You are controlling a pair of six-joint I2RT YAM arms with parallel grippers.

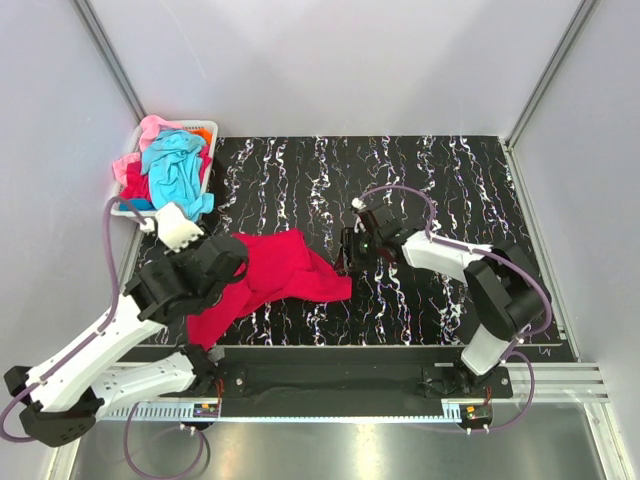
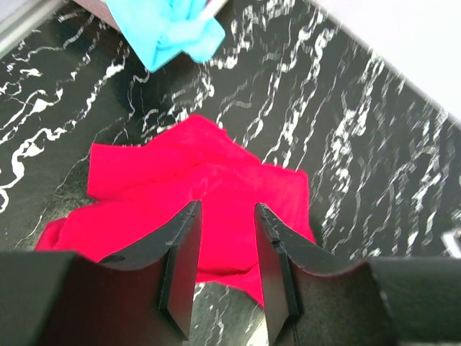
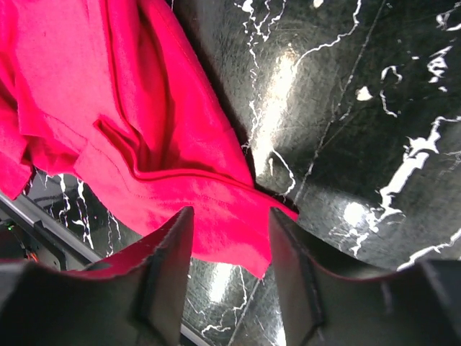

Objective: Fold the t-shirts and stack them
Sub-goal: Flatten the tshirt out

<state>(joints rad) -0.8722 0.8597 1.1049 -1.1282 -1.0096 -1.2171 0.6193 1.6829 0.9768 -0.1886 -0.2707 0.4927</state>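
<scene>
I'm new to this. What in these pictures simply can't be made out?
Top view: the left arm covers the near-left part of the red t-shirt.
Top view: the turquoise t-shirt piled in the basket hides how many shirts lie beneath.
Right wrist view: the red t-shirt runs off the top and left edges; whether the right fingers touch its hem is unclear.

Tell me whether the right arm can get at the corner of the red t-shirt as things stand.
Probably yes. The right gripper hangs right over the red t-shirt at its corner, jaws apart, with the cloth's edge showing between its fingers and nothing blocking it.
</scene>
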